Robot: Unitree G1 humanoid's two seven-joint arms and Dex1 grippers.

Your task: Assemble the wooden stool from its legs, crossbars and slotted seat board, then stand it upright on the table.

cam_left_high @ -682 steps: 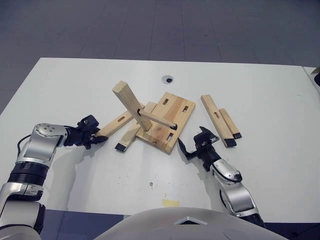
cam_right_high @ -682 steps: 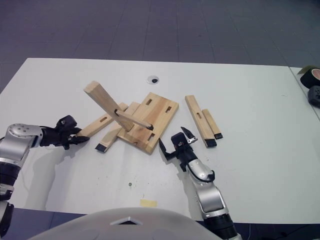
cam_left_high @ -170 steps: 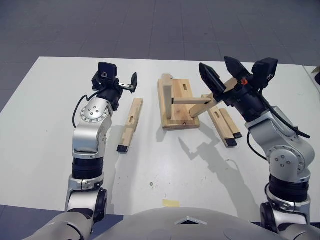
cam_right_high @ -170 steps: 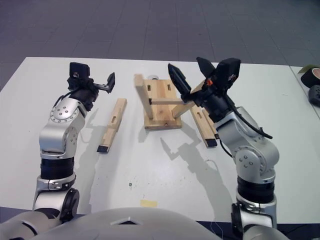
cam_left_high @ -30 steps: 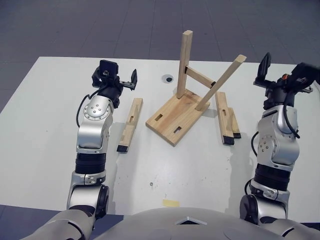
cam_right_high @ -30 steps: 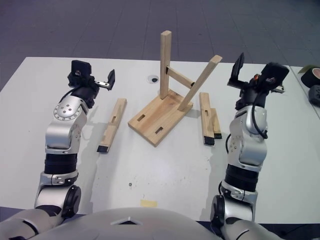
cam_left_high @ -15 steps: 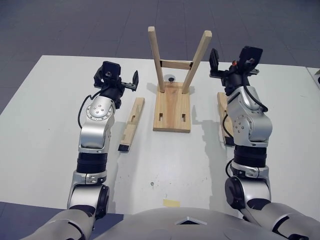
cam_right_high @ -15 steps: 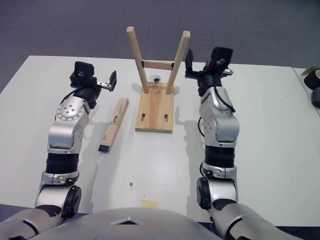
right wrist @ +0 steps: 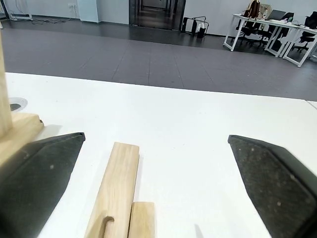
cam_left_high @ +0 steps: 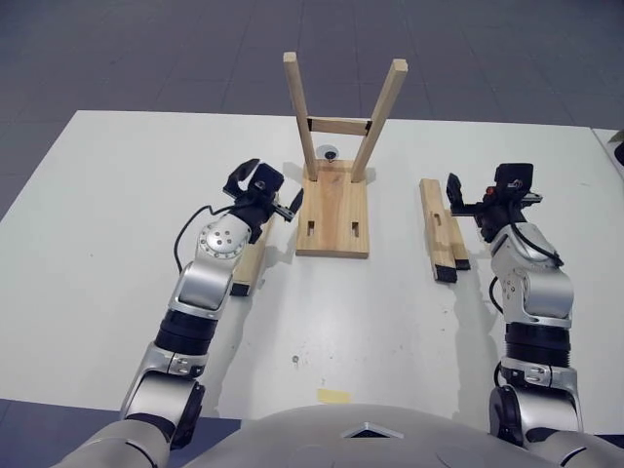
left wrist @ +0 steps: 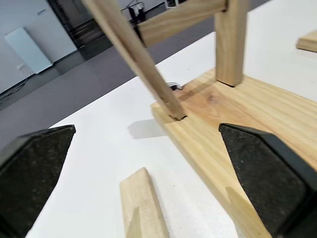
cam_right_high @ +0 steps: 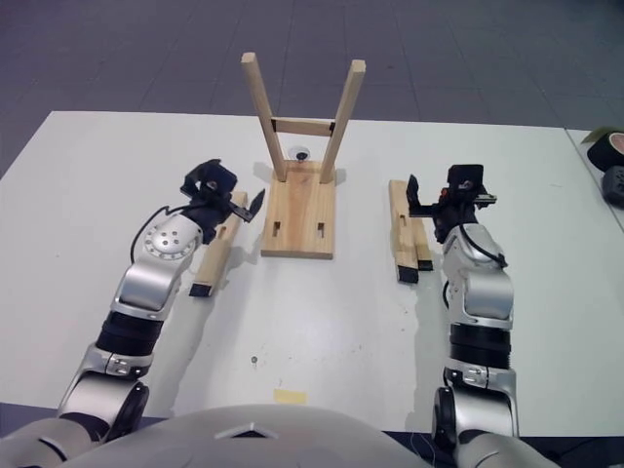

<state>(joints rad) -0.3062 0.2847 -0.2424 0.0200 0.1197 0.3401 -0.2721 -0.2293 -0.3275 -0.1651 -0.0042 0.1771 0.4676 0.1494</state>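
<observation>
Beside seat board (cam_left_high: 332,210), left pincer (cam_left_high: 267,187) — gaping, empty

Office-type room, I'd say. My white table (cam_left_high: 107,214) stands on dark grey floor tiles (cam_left_high: 146,49). Past it I see desks (right wrist: 257,19) with office chairs (right wrist: 296,27) and a white cabinet (left wrist: 27,47)
</observation>
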